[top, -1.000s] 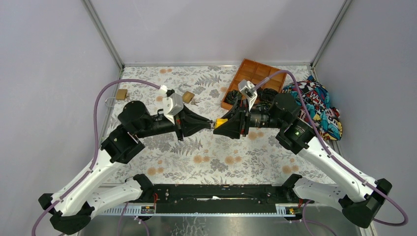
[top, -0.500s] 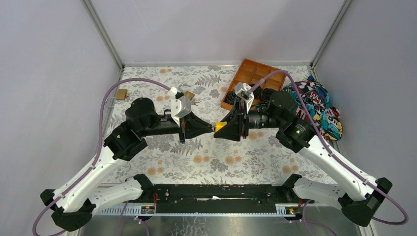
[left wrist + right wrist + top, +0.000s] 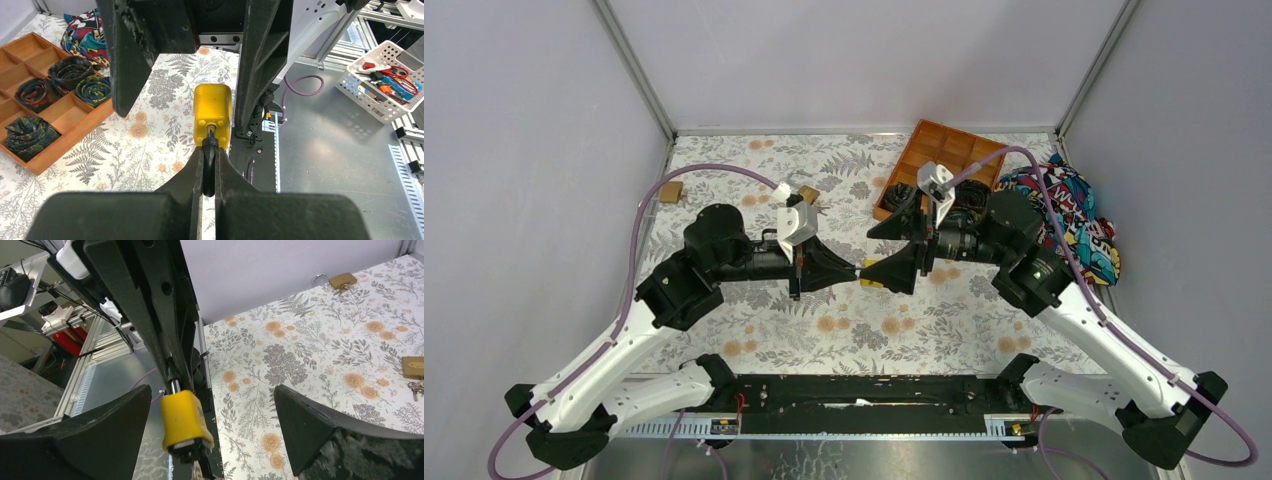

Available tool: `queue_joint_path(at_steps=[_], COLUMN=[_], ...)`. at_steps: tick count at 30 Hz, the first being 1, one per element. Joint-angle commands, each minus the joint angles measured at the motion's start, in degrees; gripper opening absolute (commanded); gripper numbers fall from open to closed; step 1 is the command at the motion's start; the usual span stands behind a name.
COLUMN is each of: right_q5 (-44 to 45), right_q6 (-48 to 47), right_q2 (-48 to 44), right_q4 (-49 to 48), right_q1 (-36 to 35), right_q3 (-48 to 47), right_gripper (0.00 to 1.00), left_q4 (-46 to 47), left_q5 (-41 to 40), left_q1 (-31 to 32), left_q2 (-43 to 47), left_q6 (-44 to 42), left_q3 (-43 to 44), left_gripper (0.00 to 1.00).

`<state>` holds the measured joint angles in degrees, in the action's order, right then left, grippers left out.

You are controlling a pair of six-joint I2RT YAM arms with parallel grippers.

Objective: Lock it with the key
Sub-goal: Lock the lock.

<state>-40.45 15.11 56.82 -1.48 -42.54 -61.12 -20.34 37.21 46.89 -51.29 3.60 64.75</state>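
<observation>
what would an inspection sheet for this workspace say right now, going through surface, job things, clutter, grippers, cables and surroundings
surface: floral cloth lying flat over the table.
job's things: yellow padlock up in the air between the arms, key in its keyhole.
clutter: wooden tray with rolled fabric; patterned bag at the right edge; brass padlock far left; second brass padlock mid back.
grippers: left gripper shut on the key; right gripper open, with a finger clear of the yellow padlock on each side.
cables: purple cable arching over the left arm, another over the right.
surroundings: plain walls; white basket of tools beyond the table.
</observation>
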Motion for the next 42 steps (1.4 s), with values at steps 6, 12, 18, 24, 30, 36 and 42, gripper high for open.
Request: queue_joint_path(at_steps=[6,12,18,24,30,36,42], right_q5=[3.00,1.26,-2.07,-0.65,-0.95,-1.64,-0.12], right_q6=[6.08,11.44,13.10,13.34,15.51,16.64,17.17], right_q2=[-10.48,-9.88,-8.73,-10.19,-7.68,-5.39,-6.03], right_q4=[-19.79,-28.61,-31.30,-32.07,-35.24,-38.10,-37.97], right_q1=[0.48,0.29,0.07,0.02,-0.01,-0.52,-0.66], right_q3=[13.49,17.68,18.73,20.94,20.30,19.77,20.61], right_gripper=[0.99,0.83,0.85,0.84,0.76,0.53,0.01], left_q4=[7.11,11.00,12.02,15.67,17.37,17.69,17.70], left_q5=[1.45,2.17,2.07,3.09,3.85,3.96,4.01], left_q1=[-0.33,-0.81,-1.79,-3.10,-3.21,-3.22,-3.22], left_q2=[2.18,2.44,2.24,2.82,2.87,2.74,2.94], left_q6=[5.74,8.91,10.70,13.94,15.04,15.27,15.30], left_q3=[-2.22,-4.30,-4.16,-5.52,-6.31,-6.14,-6.26], left_gripper=[0.00,0.00,0.00,0.00,0.00,0.00,0.00])
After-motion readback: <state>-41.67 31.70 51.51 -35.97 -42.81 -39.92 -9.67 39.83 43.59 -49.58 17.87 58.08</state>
